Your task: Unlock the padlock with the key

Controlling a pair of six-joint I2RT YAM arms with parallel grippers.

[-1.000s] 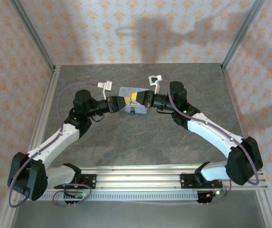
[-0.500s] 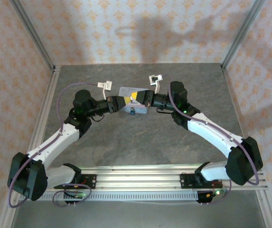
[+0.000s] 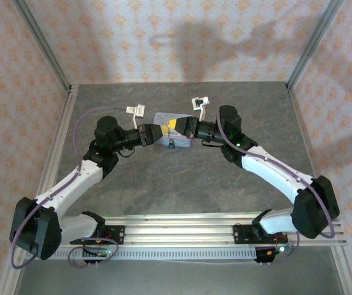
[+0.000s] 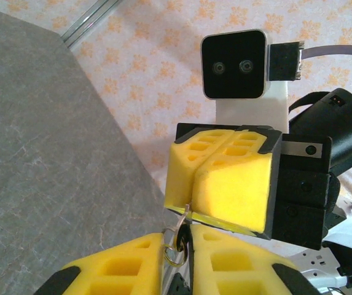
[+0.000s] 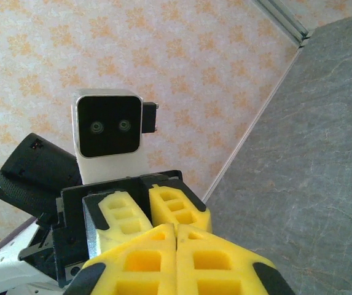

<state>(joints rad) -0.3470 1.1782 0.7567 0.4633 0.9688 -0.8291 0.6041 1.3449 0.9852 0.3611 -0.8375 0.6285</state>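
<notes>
Both grippers meet tip to tip above the pastel tin. The key, thin and pale, runs from my left gripper up into the seam of my right gripper. My left gripper is slightly open around the key's ring end, where a wire ring and a dark piece sit between the yellow pads. My right gripper is shut, with the key's tip at its pad seam. The small teal padlock sits at the tin's near side, just below the grippers.
The tin stands mid-table toward the back wall. Grey tabletop spreads on all sides. Aluminium posts and rails run along the left and right edges, and patterned walls close the back.
The two grippers have stayed together over the tin. The left arm has shifted only slightly. The padlock and tin have not moved.
</notes>
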